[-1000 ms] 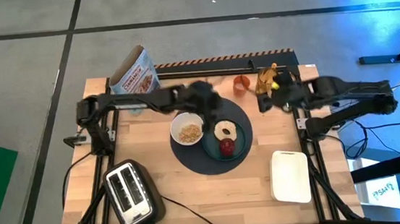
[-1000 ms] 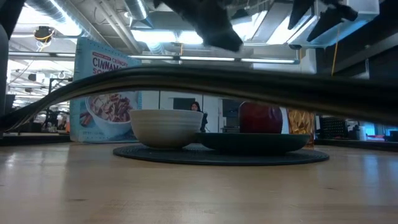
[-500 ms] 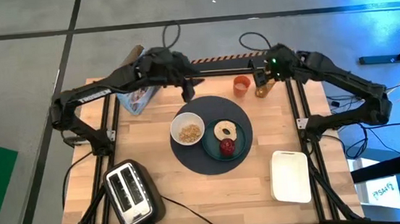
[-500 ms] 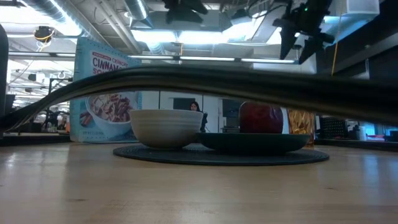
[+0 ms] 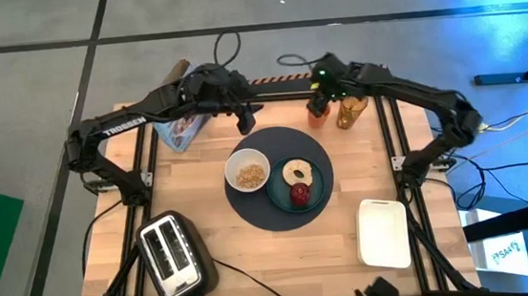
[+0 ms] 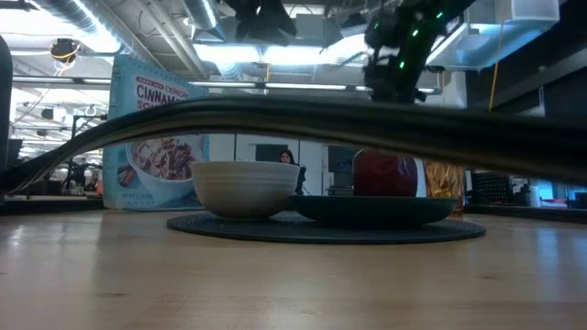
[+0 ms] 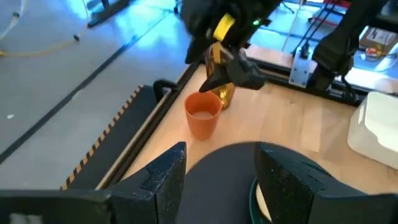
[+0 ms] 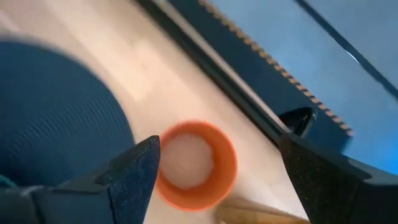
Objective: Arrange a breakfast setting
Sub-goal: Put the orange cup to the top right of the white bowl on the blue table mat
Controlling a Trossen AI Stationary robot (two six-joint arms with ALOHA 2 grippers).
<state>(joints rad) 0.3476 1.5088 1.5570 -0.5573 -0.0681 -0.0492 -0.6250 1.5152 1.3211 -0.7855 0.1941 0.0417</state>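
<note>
A dark round mat [image 5: 250,205] lies mid-table. On it stand a small white bowl [image 5: 248,171] of cereal and a teal plate [image 5: 318,195] with a pale ring-shaped bread [image 5: 297,172] and a red fruit [image 5: 300,195]. The small orange cup [image 5: 317,117] stands upright on the wood beyond the mat's far edge. My right gripper [image 8: 217,149] hovers open just above the cup, its fingers to either side, touching nothing. My left gripper [image 5: 246,124] hangs open and empty over the mat's far left edge, facing the cup [image 7: 203,115].
An amber bottle [image 5: 351,112] stands right of the cup, close to my right gripper. A cereal box [image 5: 184,126] stands at the far left, a toaster [image 5: 171,257] at the near left, a white tray [image 5: 384,233] at the near right. Bare wood lies in front of the mat.
My right gripper has swung from the table's far right toward the left along the far edge, sinking and rolling, until it stands above the orange cup. My left gripper rose from over the mat toward the far edge, then kept still. No thing on the table has moved.
</note>
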